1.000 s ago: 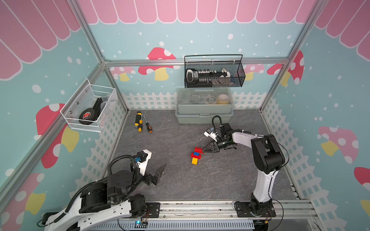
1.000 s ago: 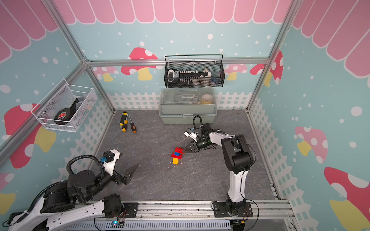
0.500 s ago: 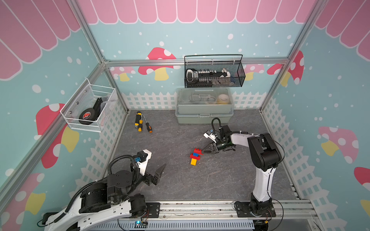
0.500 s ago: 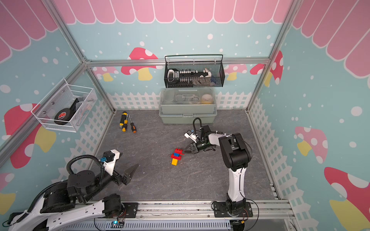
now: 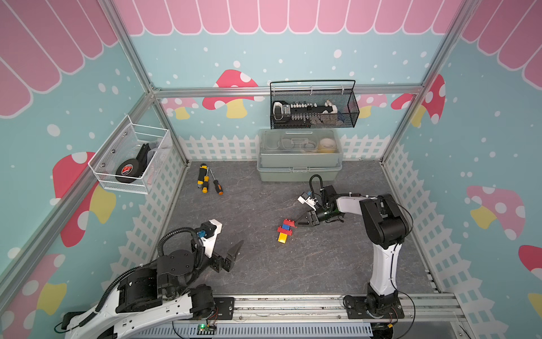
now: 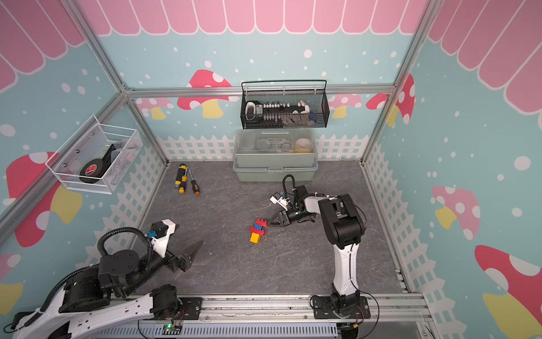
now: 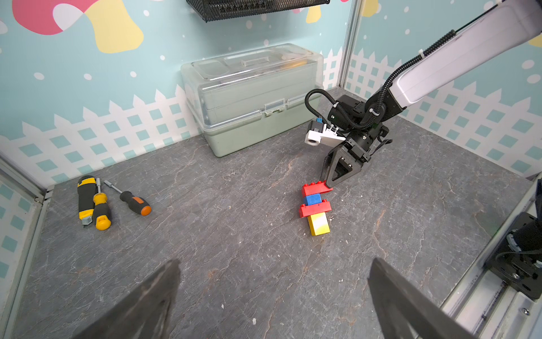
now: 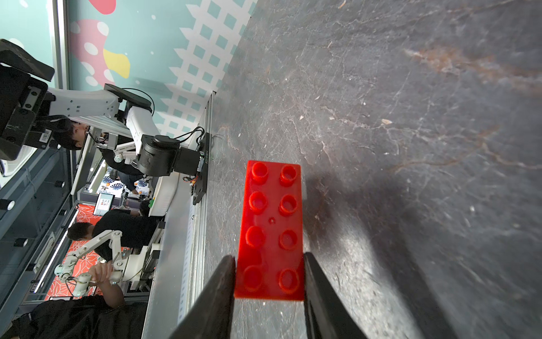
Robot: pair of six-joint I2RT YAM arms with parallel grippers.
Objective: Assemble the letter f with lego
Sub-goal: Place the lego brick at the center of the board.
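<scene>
Reaching in low with right gripper (image 5: pixel 296 224), pinching end of top red brick (image 8: pixel 271 220) of letter f (image 5: pixel 285 232); hovering left gripper (image 7: pixel 274 261) near base, jaws spread.

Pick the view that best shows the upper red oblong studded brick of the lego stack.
Right wrist view: the red oblong studded plastic brick is seen up close near the middle of the frame, studs facing the camera, with the fingers flanking one end. In both top views the brick is tiny, with one end at the fingers. The left wrist view shows it small and side-on.
</scene>
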